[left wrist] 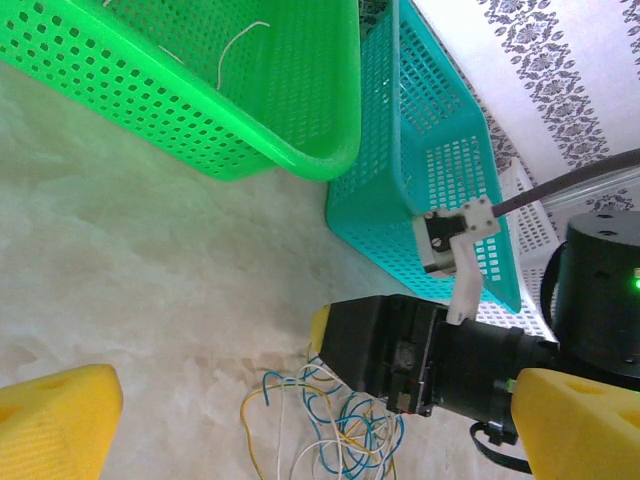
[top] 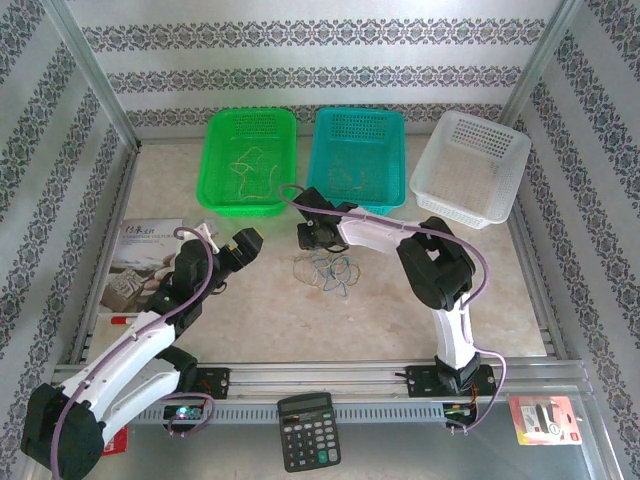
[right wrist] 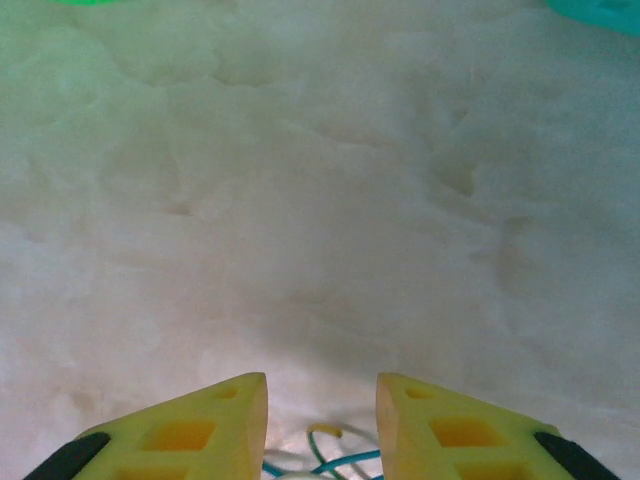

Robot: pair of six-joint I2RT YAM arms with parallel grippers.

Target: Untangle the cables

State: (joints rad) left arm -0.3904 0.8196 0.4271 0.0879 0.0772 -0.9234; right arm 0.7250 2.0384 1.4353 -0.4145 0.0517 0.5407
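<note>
Cables, a loose tangle of blue, pale yellow and whitish strands, lie on the worktop in front of the green basket and teal basket. The right hand sits low at the tangle's edge, fingers a narrow gap apart, strands showing between them. The left hand hovers nearby, spread wide, holding nothing.

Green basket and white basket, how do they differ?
The green basket sits straight; the white basket lies flat too, but turned at an angle. The green basket holds a pale curly cable; I see none in the white basket. Both are perforated rectangular plastic baskets at the far edge.
</note>
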